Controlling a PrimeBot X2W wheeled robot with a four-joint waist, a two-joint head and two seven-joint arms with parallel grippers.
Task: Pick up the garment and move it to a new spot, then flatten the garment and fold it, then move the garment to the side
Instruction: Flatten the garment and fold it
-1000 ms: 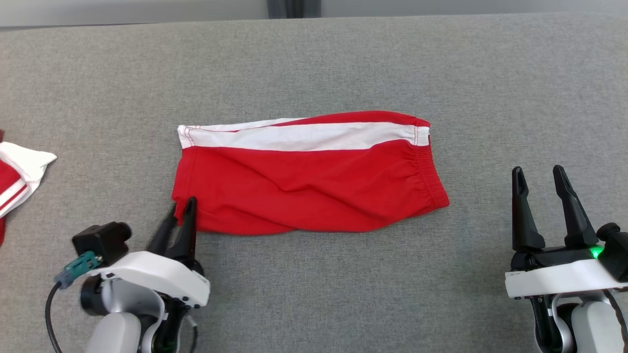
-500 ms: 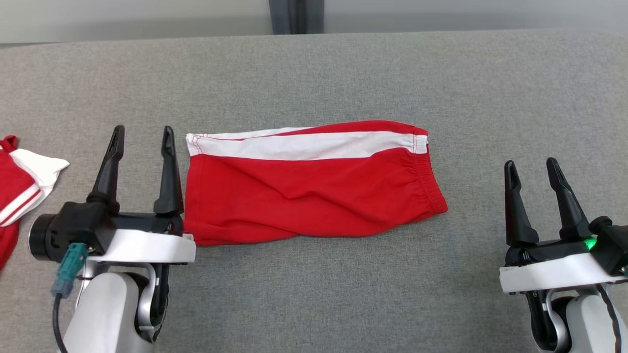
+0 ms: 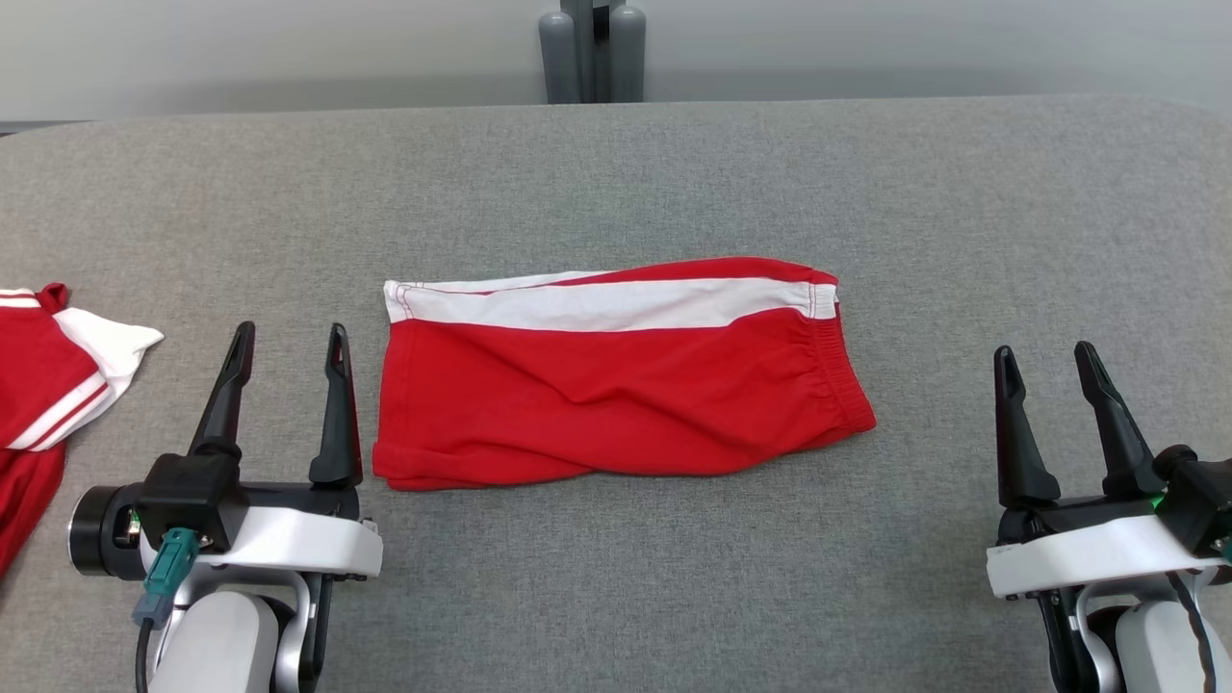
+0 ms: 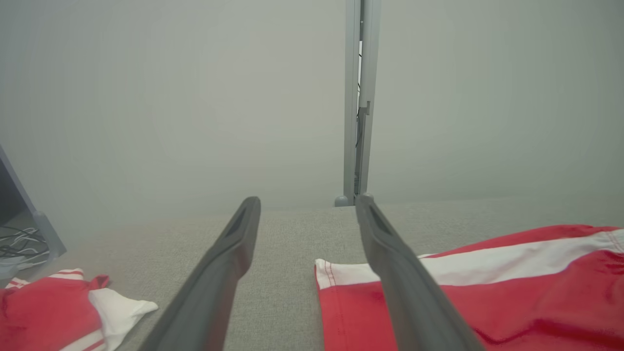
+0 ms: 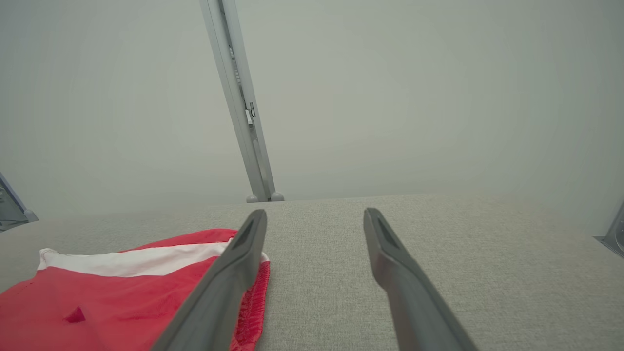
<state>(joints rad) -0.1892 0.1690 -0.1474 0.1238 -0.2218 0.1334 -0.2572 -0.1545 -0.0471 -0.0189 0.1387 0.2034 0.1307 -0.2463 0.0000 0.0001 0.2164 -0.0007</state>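
The garment (image 3: 616, 385) is a pair of red shorts with a white side stripe, folded flat in the middle of the grey table; it also shows as the red garment (image 4: 487, 292) and the garment (image 5: 122, 292) in the wrist views. My left gripper (image 3: 289, 332) stands open just left of the garment's left edge, holding nothing. My left gripper (image 4: 307, 200) has one finger over the garment's white corner in its own view. At the lower right my right gripper (image 3: 1044, 351) is open and empty, well clear of the waistband; the right gripper (image 5: 314, 212) points past the elastic edge.
A second red and white garment (image 3: 48, 385) lies at the table's left edge, also seen as cloth (image 4: 58, 312). A grey post (image 3: 589, 48) stands behind the table's far edge. The grey table (image 3: 674, 173) stretches bare behind the shorts.
My left gripper let go of the garment's lower left corner, opened wide and drew back to the left of it. The camera tilted up. The right gripper stayed open.
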